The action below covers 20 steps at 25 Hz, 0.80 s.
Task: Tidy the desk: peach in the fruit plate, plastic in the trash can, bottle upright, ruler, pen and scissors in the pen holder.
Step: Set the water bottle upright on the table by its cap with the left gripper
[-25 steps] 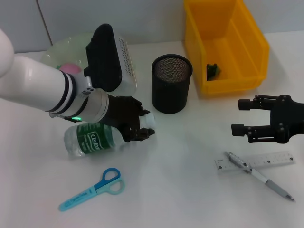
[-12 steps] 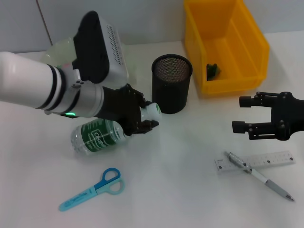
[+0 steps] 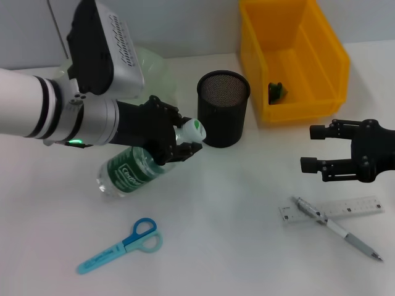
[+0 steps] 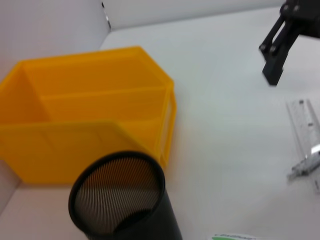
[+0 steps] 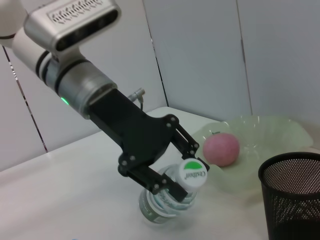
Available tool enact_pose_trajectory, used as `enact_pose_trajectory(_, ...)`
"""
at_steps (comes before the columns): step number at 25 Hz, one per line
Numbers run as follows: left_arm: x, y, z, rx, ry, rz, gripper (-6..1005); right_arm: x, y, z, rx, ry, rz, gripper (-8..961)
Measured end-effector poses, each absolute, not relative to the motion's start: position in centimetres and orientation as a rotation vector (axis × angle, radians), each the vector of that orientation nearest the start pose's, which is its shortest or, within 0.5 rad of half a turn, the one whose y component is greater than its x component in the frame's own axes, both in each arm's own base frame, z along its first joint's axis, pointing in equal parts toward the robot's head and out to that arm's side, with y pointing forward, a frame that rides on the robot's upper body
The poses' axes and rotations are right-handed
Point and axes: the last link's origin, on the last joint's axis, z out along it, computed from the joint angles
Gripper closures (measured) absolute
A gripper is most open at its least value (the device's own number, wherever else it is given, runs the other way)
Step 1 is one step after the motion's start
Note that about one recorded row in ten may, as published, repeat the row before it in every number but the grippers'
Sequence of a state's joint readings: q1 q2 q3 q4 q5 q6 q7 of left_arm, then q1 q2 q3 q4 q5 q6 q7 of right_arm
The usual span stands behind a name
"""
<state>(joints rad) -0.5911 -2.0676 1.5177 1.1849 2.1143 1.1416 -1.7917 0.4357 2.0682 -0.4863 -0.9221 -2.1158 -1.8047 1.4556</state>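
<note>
Bottle [image 3: 137, 171] is tilting, base resting on worktop [image 3: 234, 246] and cap end raised toward pen holder [image 3: 223, 108]; long axis is running from lower left up to upper right, approx halfway to upright. Left tool [image 3: 179, 143] is clamping its neck just below the cap. Right tool [image 3: 321, 150], jaws wide w/ nothing in them, is hovering above ruler [image 3: 333, 209] and pen [image 3: 338, 229]. Count: 1 trash can [image 3: 290, 55], 1 fruit plate [image 5: 260, 137] w/ 1 peach [image 5: 221, 149] in it, 1 scissors [image 3: 120, 245].
</note>
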Motion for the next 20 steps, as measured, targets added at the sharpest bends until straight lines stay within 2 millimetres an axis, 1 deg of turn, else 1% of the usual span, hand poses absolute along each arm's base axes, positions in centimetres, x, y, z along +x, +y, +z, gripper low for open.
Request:
enact_pose_trajectory(3,-13.5,36.6,-4.2,-2.837,0.028,-0.077,559,28.3,30.0,6.6,-2.681,0.601,0.652,194)
enact_pose_trajectory(5,-13.5,36.6,-4.0,-2.835,0.027,-0.089,559,28.2,30.0,6.6,-2.682,0.599,0.651,194)
enact_pose_trajectory(11,-13.6,36.7,-2.6,-2.823,0.0,-0.188,559,28.2,29.9,6.6,-2.684,0.597,0.653,196)
enact_pose_trajectory(20,-14.1,36.7,-2.2,-2.814,-0.03,-0.211,559,27.9,30.1,6.5,-2.694,0.59,0.65,197)
